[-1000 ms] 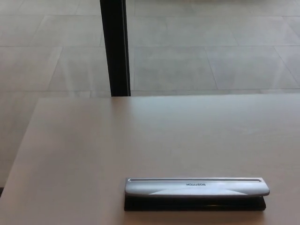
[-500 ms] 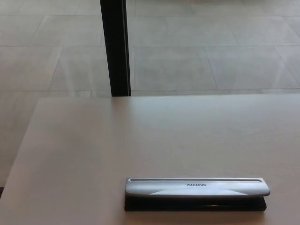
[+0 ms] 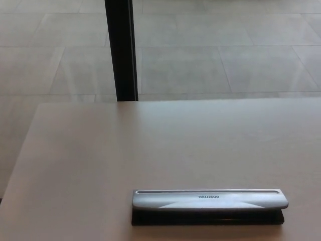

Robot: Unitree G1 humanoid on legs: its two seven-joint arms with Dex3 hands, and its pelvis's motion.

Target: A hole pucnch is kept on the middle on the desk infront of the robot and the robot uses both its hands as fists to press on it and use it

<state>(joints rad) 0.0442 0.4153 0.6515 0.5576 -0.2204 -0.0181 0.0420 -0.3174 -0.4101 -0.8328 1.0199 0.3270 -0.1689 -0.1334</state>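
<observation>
Hands: neither one shows in my head view, left or right, so I can't say how their fingers are set or whether they hold anything. No forearm in frame either.

Hole punch [image 3: 209, 206] lies flat on the desk [image 3: 100, 160], near the front edge, long side running across my view, a little right of centre. Silver lever arm on top, black base beneath, brand lettering on the lever reading upside down from where I look. Lever appears raised at rest; I see no paper under it, though the slot is dark and hard to read.

Progress, as I judge it: nothing done yet. The punch looks untouched. Left to do: bring both hands in, close them to fists, set them on the lever, press down.

Count: one hole punch, one desk, one dark upright post [image 3: 121, 50] behind the far desk edge, tiled floor [image 3: 225, 60] beyond. Hands visible: zero.
</observation>
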